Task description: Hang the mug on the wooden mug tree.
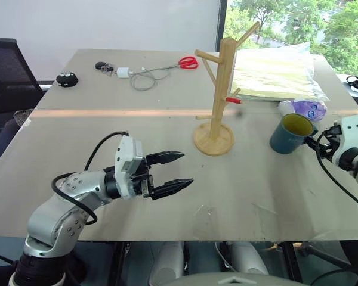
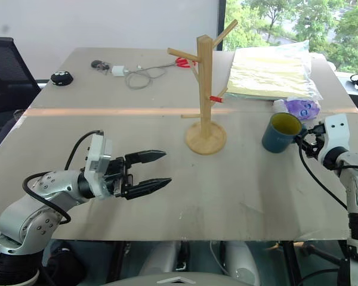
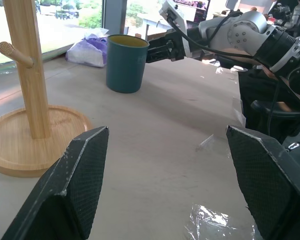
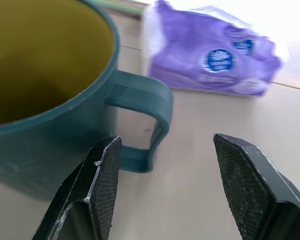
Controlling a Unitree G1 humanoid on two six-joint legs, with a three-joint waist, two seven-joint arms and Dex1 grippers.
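Landmark: I am taking the wooden mug tree [image 1: 215, 95], a tall light-wood post on a round base with angled pegs, one red-tipped, as my reference on the beige table [image 1: 107, 131].

Mug: the dark teal-blue cylindrical mug [image 1: 291, 133] with the yellow inside is standing upright on the table to the right of the tree's base, apart from it, its side handle [image 4: 149, 125] turned away from the tree toward my right arm.

Right hand: my right gripper [image 4: 165, 190] is sitting just beyond the mug on the side away from the tree, jaws spread and empty, the handle lying ahead between the two black fingers; neither pad is touching it yet.

Left hand: my left gripper [image 1: 170, 173] is hovering on the near left side of the tree, well apart from the mug, fingers parted and holding nothing.

Nearby: a purple tissue packet [image 4: 215, 55] is lying just behind the mug.

Risk, shove: I am judging that a finger meeting the mug wall instead of threading the handle could push the mug toward the tree base or spin it.

Risk, weak hold: pinching only the handle's outer edge could let the mug swing or slip when lifted.

Risk, tree: carrying it over, a bump against a peg could tip the tree.
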